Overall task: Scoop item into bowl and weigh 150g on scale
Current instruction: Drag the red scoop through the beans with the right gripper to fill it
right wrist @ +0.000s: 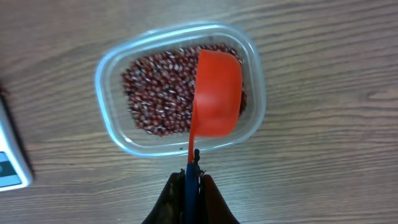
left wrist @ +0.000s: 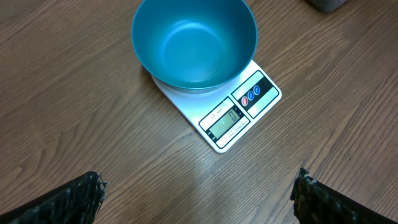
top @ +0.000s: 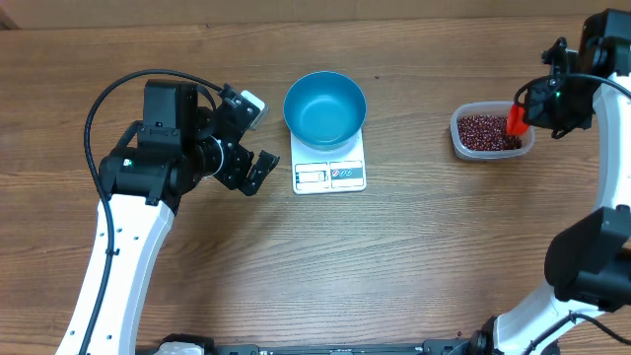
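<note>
Three coloured buttons [left wrist: 250,96] and a display window [left wrist: 225,122] mark the scale [top: 329,175]; its print is too small to read. The empty blue bowl [top: 324,108] sits on it, mid-counter [top: 394,266], on brown wood grain. Beans [right wrist: 155,93] fill a clear tub [right wrist: 112,59] near the right edge. The right gripper [right wrist: 189,180] is clamped on a red scoop [right wrist: 216,93] above them. The left gripper [left wrist: 196,190] gapes wide, holding nothing.

Scale [left wrist: 221,121]: tiny print just above its display, looks like "SF 400", not certain. Display digits too faint to read. Button symbols beside the display illegible.
</note>
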Controlling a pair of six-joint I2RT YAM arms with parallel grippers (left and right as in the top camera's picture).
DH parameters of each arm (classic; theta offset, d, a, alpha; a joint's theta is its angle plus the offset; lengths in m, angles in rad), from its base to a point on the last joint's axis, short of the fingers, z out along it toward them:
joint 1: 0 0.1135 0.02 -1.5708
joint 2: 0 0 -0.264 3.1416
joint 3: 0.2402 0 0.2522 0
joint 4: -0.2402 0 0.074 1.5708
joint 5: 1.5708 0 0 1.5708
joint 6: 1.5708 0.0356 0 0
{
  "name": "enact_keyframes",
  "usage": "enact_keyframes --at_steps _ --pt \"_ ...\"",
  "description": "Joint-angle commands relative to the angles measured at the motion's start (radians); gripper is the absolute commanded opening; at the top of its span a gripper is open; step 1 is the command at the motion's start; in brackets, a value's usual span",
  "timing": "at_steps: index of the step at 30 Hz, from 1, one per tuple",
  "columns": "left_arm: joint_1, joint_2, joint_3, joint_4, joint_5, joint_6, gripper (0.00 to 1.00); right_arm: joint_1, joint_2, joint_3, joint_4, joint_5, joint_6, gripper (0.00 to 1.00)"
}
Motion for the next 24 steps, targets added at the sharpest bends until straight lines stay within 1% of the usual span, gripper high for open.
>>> enact_keyframes --at_steps 1,7,12,24 --pt "0.003 0.007 -0.002 0.002 0.0 0.027 0.99 0.0 0.025 0.016 -0.002 0.021 -0.021 0.04" --pt "0.003 0.007 -0.002 0.002 0.0 0.027 1.0 0.0 0.08 0.01 -0.006 0.016 -0.013 0.04" --pt "0.003 0.007 -0.002 0.002 0.0 0.027 1.0 0.0 0.113 -0.008 -0.003 -0.025 -0.014 0.04" --pt "0.003 0.007 -0.002 0.002 0.0 0.027 1.0 0.0 0.114 -0.14 0.085 -0.182 -0.019 0.04"
